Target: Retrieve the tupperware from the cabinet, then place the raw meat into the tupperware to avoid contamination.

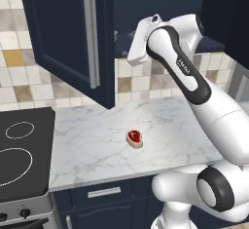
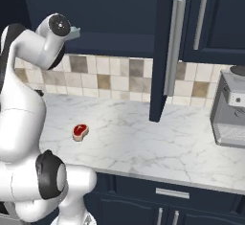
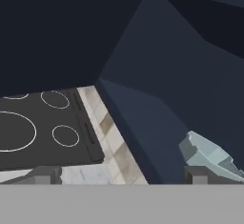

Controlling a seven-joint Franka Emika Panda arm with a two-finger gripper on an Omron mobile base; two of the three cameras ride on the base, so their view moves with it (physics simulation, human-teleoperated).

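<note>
The cabinet [image 1: 58, 28] hangs above the counter with its door swung open, and its dark inside [image 3: 143, 37] is in front of the hand. My gripper [image 3: 119, 178] is raised to the cabinet opening and is open, its fingertips wide apart with nothing between them. The pale grey-blue tupperware [image 3: 209, 158] sits on the cabinet shelf just past the right fingertip [image 3: 198, 174]. My white hand [image 1: 138, 40] is at the shelf's front edge. The raw meat [image 1: 134, 138] lies on the marble counter [image 1: 87, 145], well below the hand; it is also seen from the right side [image 2: 80, 131].
A black stovetop [image 1: 22, 150] lies left of the counter. The open door's silver handle [image 1: 91, 43] hangs left of my hand. A grey appliance [image 2: 232, 109] stands at the counter's right end. Navy drawers [image 1: 104, 192] run below.
</note>
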